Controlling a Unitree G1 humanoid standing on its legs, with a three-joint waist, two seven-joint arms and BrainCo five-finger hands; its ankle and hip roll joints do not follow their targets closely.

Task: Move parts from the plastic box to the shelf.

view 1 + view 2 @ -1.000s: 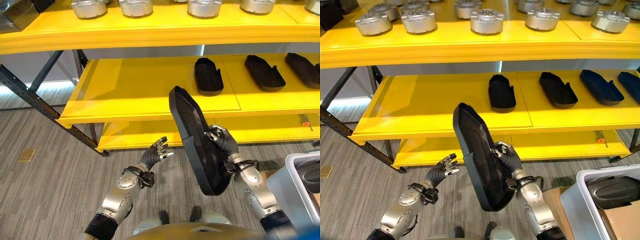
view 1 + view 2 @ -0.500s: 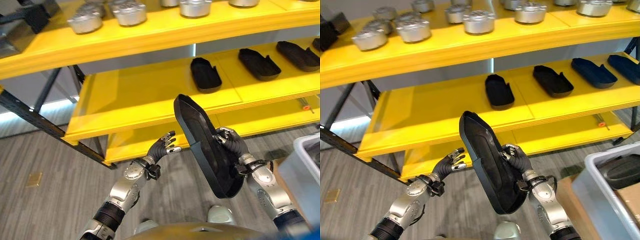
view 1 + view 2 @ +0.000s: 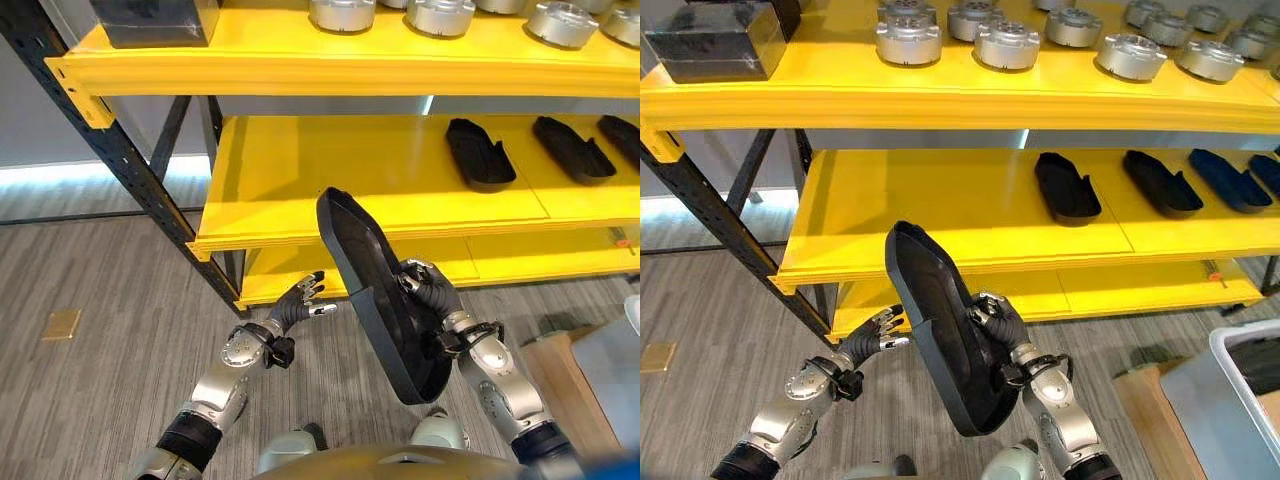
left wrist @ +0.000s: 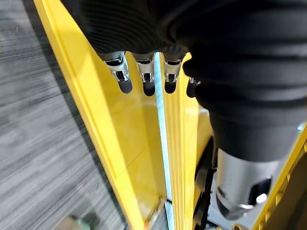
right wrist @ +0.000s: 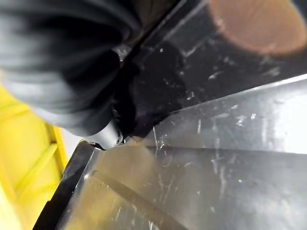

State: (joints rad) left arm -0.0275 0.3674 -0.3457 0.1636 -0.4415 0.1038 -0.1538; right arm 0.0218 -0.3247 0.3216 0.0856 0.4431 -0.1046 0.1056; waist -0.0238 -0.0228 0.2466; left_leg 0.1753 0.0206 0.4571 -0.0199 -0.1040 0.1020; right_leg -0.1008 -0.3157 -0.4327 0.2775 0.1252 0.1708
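Observation:
A long black tray-shaped part (image 3: 375,292) stands nearly on end in front of the yellow shelf (image 3: 300,180), held above the floor. My right hand (image 3: 428,288) is shut on its right rim about halfway along; the right wrist view has the part's scratched black surface (image 5: 230,158) right up close. My left hand (image 3: 302,303) hangs open just to the part's left, fingers straight, not touching it. In the left wrist view those fingers (image 4: 144,79) point at the shelf's yellow edge (image 4: 96,124). Four like dark parts (image 3: 1067,187) lie on the middle shelf board to the right.
Silver round castings (image 3: 908,40) and a dark box (image 3: 710,40) sit on the top shelf board. A black shelf upright (image 3: 130,170) slants down at the left. The grey plastic box (image 3: 1220,400) stands on the floor at the lower right, beside a cardboard piece (image 3: 1140,400).
The camera has swung left, so the shelf upright and dark box now show and the plastic box slid toward the right edge. The part stays in my right hand.

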